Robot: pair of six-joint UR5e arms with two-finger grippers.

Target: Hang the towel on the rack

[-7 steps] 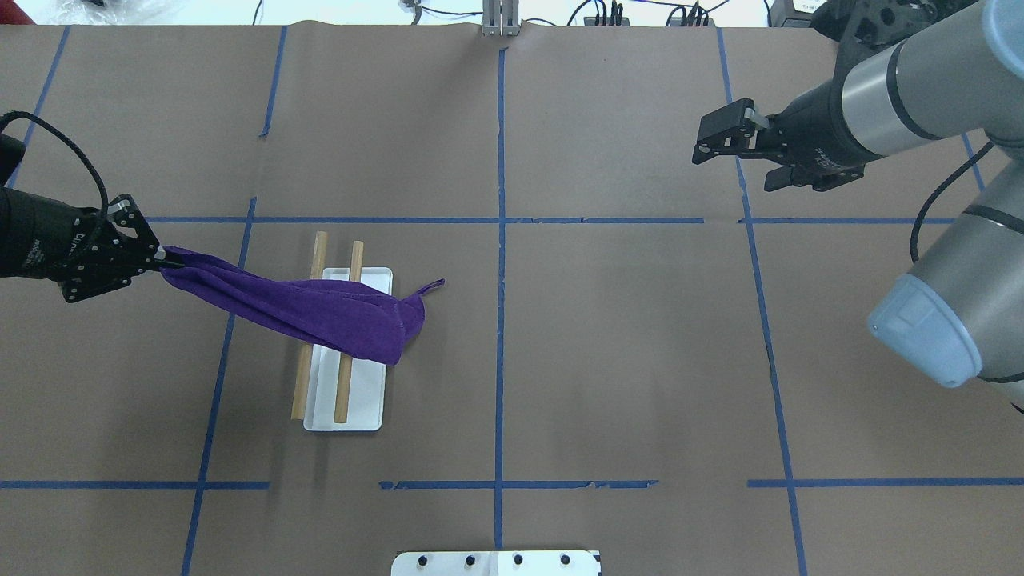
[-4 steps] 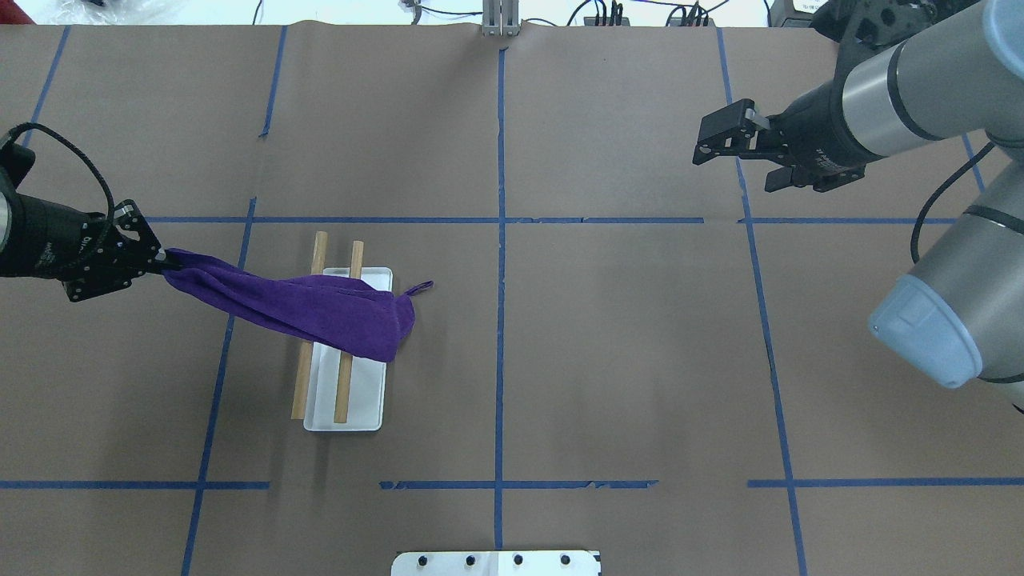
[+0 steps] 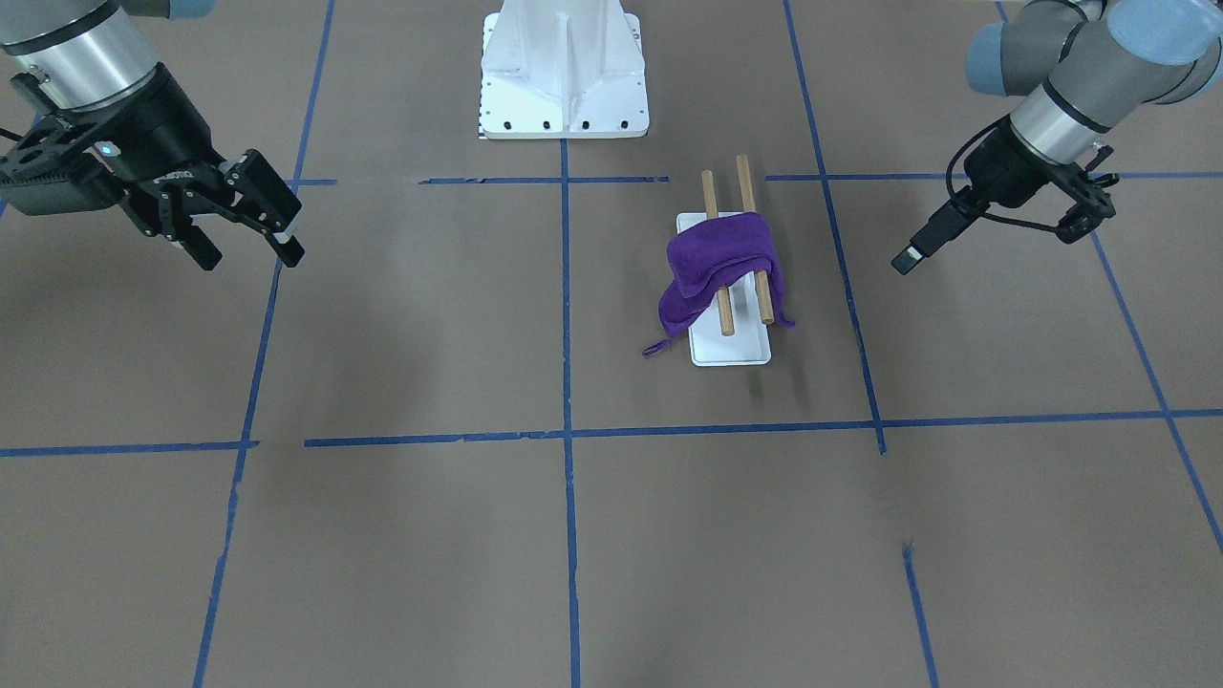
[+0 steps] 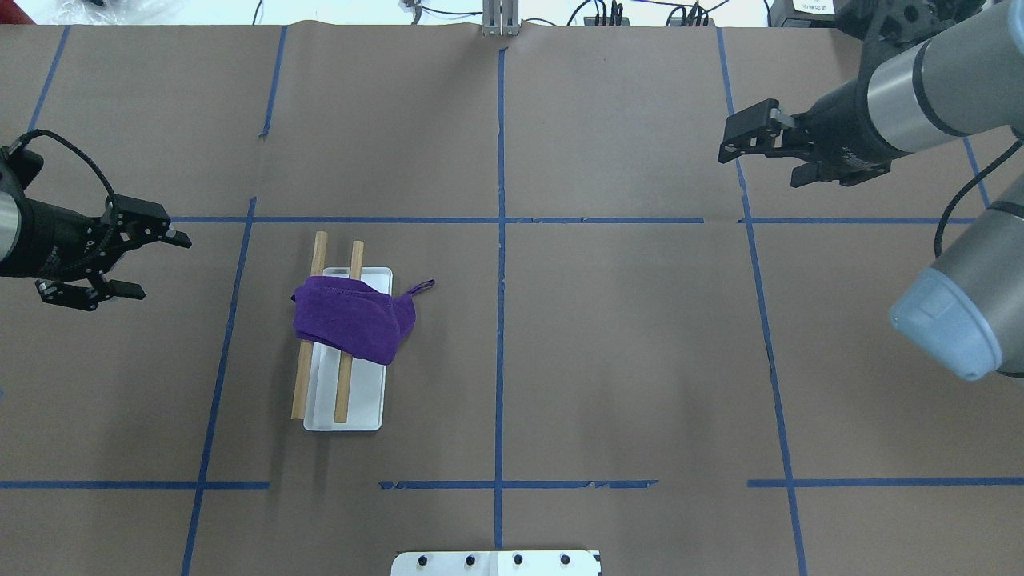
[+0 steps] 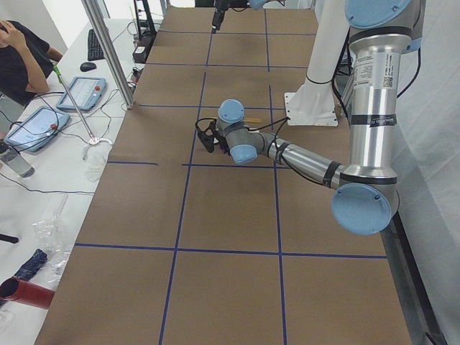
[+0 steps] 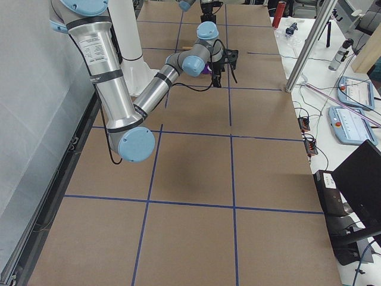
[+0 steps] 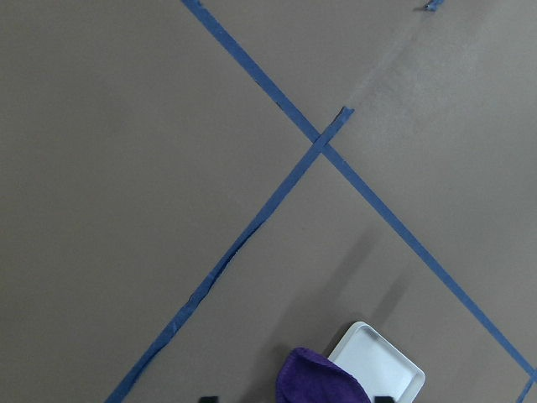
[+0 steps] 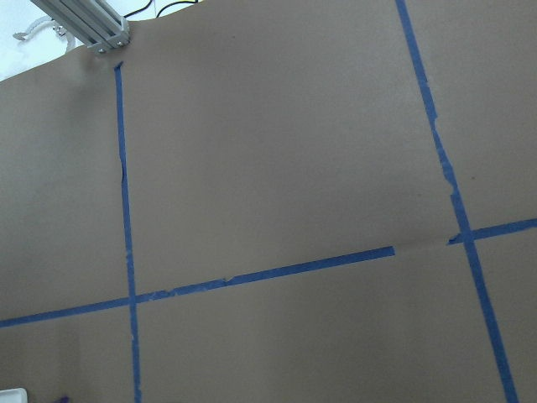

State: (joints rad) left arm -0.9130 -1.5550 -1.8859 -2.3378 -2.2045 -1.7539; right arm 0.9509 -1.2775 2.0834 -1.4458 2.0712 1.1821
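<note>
The left gripper is seen wide open, nothing held, well apart from the rack. The towel is draped, bunched, across both dowels, its loop trailing off one side. The right gripper is moving, open and empty. Any retreat is best kept high, so nothing is snagged.

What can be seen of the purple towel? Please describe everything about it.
The towel is a deep purple soft cloth with a small loop at one corner. It lies bunched and folded across both wooden dowels of the rack, covering their middle part while both ends are bare. More cloth hangs on the robot's right side, where the loop reaches down toward the table. The left claw is open and apart from it; nothing grips it.
</note>
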